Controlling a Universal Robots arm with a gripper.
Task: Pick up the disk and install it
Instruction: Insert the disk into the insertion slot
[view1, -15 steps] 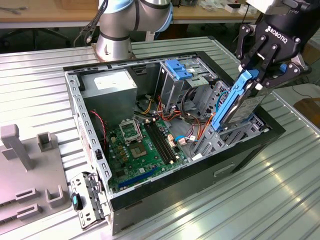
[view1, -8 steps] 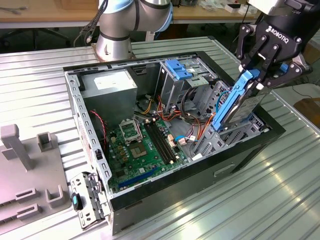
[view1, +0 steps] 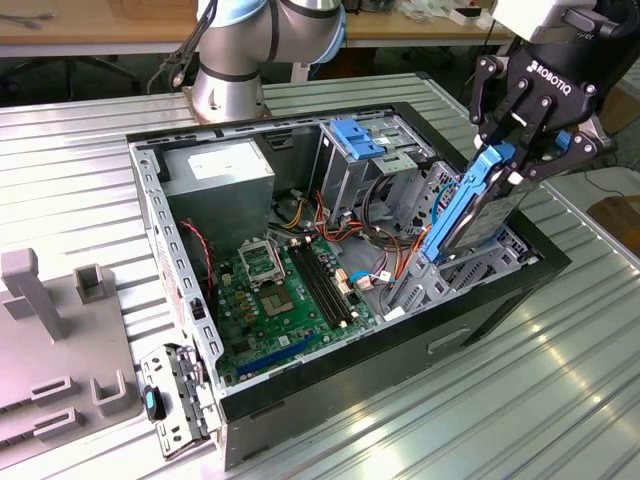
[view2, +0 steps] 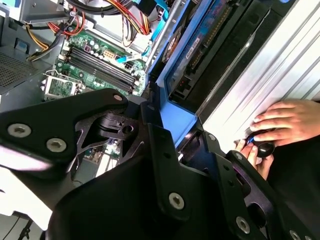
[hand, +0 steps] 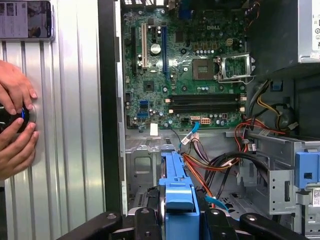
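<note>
The disk, a dark drive with bright blue rails, stands on edge and tilted over the grey drive cage at the exterior view's right side of the open computer case. My gripper is shut on its upper end. Its lower end reaches down into the cage. In the first wrist view the blue rail of the disk sits between my black fingers. The second wrist view has the disk running away from my gripper along the case wall.
Inside the case lie the green motherboard, a grey power-supply box, coloured cables and a blue bracket on the rear cage. A person's hands rest on a black device on the ribbed table. A phone lies nearby.
</note>
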